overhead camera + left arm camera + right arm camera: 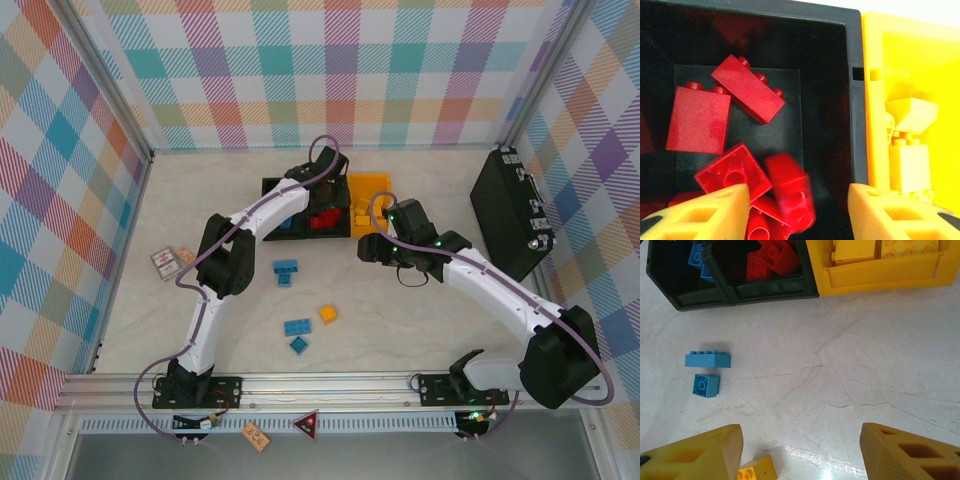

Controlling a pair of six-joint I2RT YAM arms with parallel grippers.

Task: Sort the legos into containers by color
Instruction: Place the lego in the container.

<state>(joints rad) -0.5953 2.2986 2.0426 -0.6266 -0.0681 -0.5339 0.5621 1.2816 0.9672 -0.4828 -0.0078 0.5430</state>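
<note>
Five legos (297,327) lie loose on the table (850,365) by our count: four blue, one yellow-orange. The others sit colour by colour in the containers (775,289), so we judge the job mostly done.

Our left gripper (798,195) hangs over the middle black bin (856,125), fingers (705,210) parted and released. A blurred red brick (790,190) lies between them, touching neither, above glossy red bricks (700,120). Beyond the right-hand finger stands the yellow-orange bin (872,140), holding pale yellow bricks (910,160).

Our right gripper (800,440) hovers spread and empty. A yellow-orange brick (756,472) sits just beside its left-hand finger, with two blue bricks (708,360) ahead of it, before the blue-filled bin (695,299).
</note>
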